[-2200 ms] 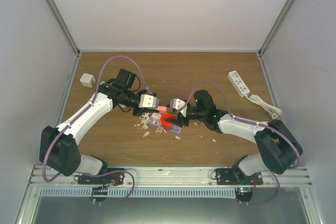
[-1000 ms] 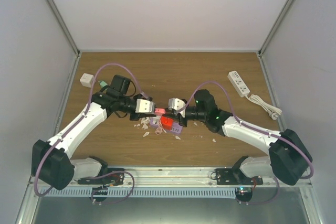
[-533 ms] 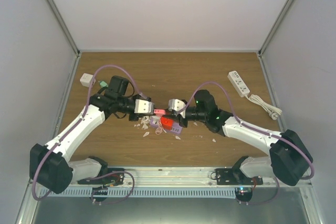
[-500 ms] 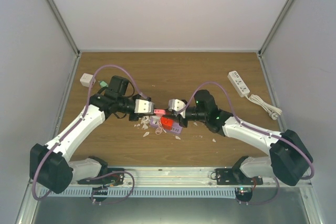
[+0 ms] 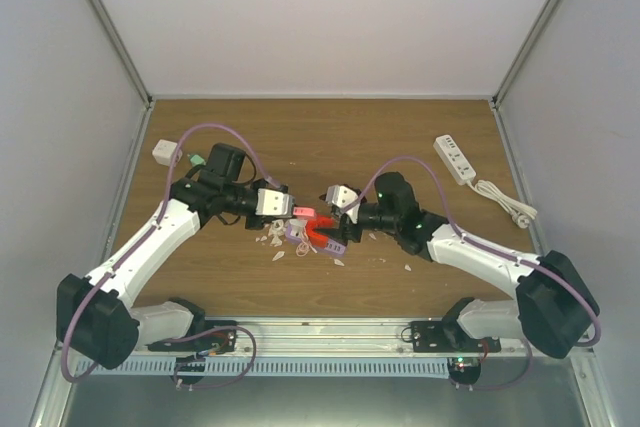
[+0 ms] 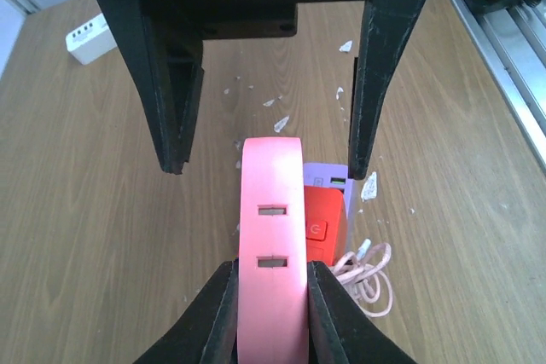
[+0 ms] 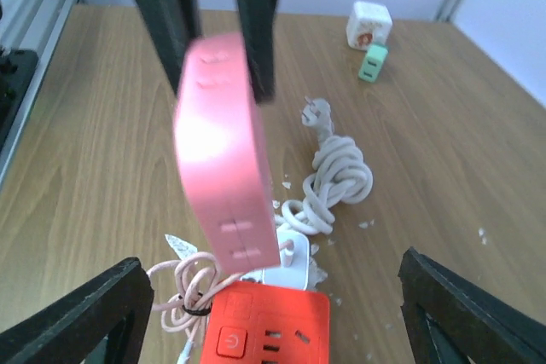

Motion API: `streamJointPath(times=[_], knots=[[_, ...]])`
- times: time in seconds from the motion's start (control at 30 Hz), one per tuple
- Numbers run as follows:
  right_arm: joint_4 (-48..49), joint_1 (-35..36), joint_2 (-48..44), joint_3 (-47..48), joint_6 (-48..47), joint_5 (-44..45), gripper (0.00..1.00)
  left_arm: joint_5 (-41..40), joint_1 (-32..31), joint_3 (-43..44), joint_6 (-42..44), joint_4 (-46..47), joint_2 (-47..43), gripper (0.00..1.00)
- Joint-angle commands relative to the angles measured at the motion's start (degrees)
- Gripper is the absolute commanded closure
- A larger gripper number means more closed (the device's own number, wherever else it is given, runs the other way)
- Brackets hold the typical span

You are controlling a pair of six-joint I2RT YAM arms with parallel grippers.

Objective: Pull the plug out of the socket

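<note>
The left gripper (image 6: 271, 309) is clamped on a slim pink plastic power strip (image 7: 223, 151) and appears to hold it lifted above the wood, about the middle of the bench. The long axis of the strip runs out from this gripper straight toward the right gripper (image 6: 266, 168). That gripper faces it from the other side with its fingers spread wide, gripping nothing. In the left wrist view the free end of the strip lies between those two fingertips, about level with them. So the right arm is nearer to that end, and the pull should probably go along this axis, away from the left gripper.

Below and just beside the strip lie a red socket cube with a power button (image 6: 324, 228), a purple block (image 6: 328, 178) and a coiled pink cord (image 6: 367, 266). A small white plug body (image 7: 290, 263) shows just beside the strip's lower end. Whether it sits in the strip cannot be told.
</note>
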Motion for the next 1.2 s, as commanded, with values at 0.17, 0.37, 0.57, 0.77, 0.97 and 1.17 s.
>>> streamJointPath(times=[0.17, 0.37, 0.57, 0.77, 0.97, 1.17], knots=[[0.52, -4.97, 1.87, 1.06, 7.50, -5.35, 0.18, 0.81, 0.28, 2.86, -1.60, 6.53, -5.37, 1.00], [-5.50, -8.60, 6.19, 6.15, 7.52, -18.26, 0.18, -6.14, 0.21, -0.67, 4.07, 15.21, -9.61, 1.00], [-15.11, -8.79, 7.60, 11.00, -1.64, -27.64, 0.16, -12.43, -0.38, -5.30, 12.81, 23.65, -13.46, 1.00], [-15.12, -7.97, 10.17, 14.75, -0.83, -31.33, 0.12, -13.70, -2.35, -6.28, 15.96, 26.48, -14.14, 1.00], [-12.79, -7.45, 12.59, 16.90, 1.71, -31.46, 0.09, -12.76, -3.92, -6.19, 16.35, 25.95, -14.89, 1.00], [-9.98, -7.38, 12.95, 18.12, 4.73, -32.53, 0.06, -11.61, -5.11, -7.65, 19.78, 23.33, -16.70, 1.00]])
